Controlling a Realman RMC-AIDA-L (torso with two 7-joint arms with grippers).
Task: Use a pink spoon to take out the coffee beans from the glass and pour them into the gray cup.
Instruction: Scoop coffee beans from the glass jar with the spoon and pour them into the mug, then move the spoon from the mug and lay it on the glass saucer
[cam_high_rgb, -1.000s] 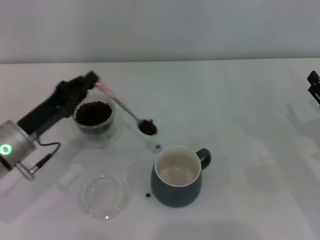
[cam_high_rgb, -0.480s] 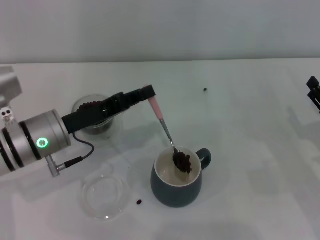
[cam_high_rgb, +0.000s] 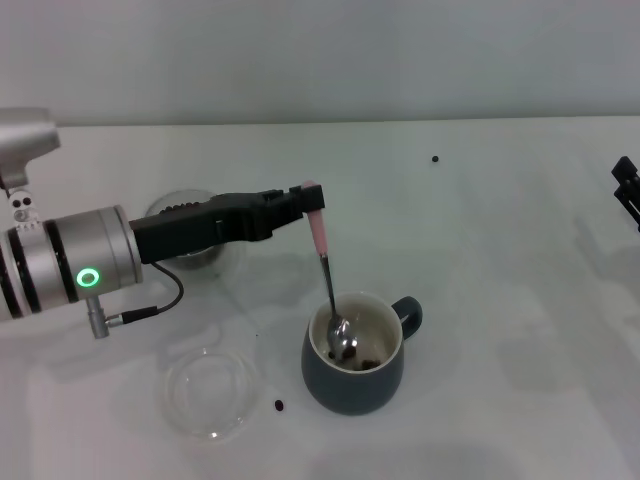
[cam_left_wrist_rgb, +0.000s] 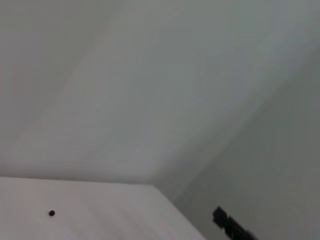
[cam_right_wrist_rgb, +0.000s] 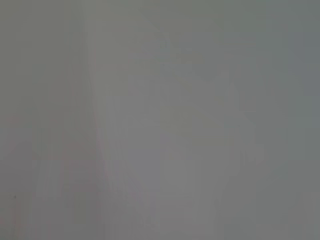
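The pink spoon (cam_high_rgb: 327, 270) hangs nearly upright, its metal bowl down inside the gray cup (cam_high_rgb: 353, 355) and its pale pink handle pinched at the top by the left pincer (cam_high_rgb: 305, 200), which is closed on it. A few coffee beans (cam_high_rgb: 366, 361) lie on the cup's cream-white floor beside the spoon's bowl. The cup stands near the middle of the white tabletop (cam_high_rgb: 500, 300) with its loop handle turned toward the robot's right.

The glass (cam_high_rgb: 190, 235) sits behind the left arm and is largely hidden by it. Closer to the robot a flat clear glass dish (cam_high_rgb: 206, 393) rests on the tabletop, with one stray bean (cam_high_rgb: 278, 405) between it and the cup. Another stray bean (cam_high_rgb: 435, 159) lies far back on the tabletop.

The right pincer (cam_high_rgb: 627, 185) sits at the right edge of the head view, well apart from the cup; whether it is wide or narrow cannot be told.
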